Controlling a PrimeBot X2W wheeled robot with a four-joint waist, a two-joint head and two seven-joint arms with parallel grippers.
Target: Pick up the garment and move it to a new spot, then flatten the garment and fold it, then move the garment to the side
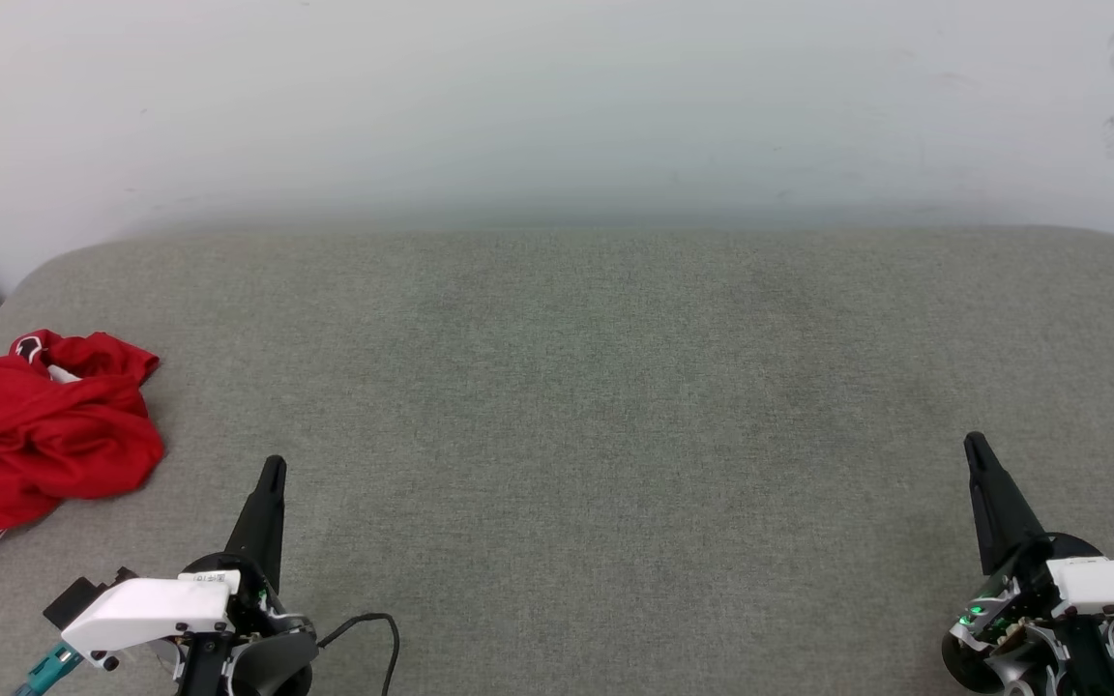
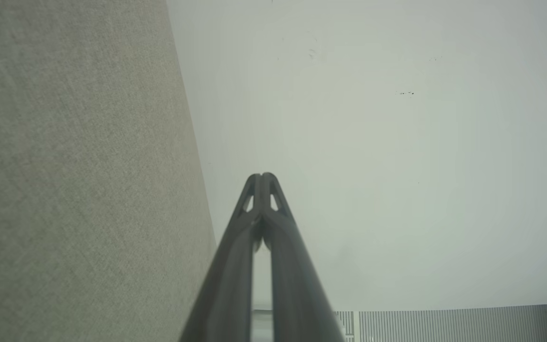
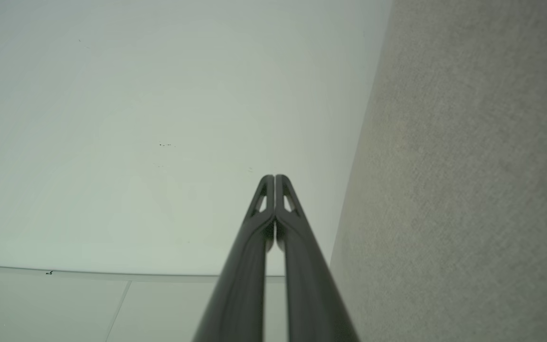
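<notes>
Grey woven fabric covers the broad padded surface [image 1: 615, 435] in front of me, its far corners rounded, spreading almost edge to edge across my head view. Behind it stands a pale wall [image 1: 557, 97], plain but for a few dark scuffs at the upper right.

The garment [image 1: 35, 435] lies crumpled in a heap at the far left of the surface, close to its left edge. It is bright red cloth, bunched and folded over itself, with a strip of white red-striped trim trailing at its near end and a small patch of white and black at its far end. It touches neither of my hands.

My left gripper [image 1: 274, 464] sits at the lower left, near the garment but clear of it, its dark fingers pressed together into one narrow point with nothing between them. My right gripper [image 1: 975, 441] sits at the lower right, far across the surface from the garment, likewise closed tight and empty.

In my left wrist view the two fingers [image 2: 235, 266] meet at the tips against the pale wall, with the grey fabric to their left. In my right wrist view the fingers [image 3: 249, 266] meet the same way, with the fabric to their right.

A thin black cable [image 1: 378, 616] loops beside my left wrist.
</notes>
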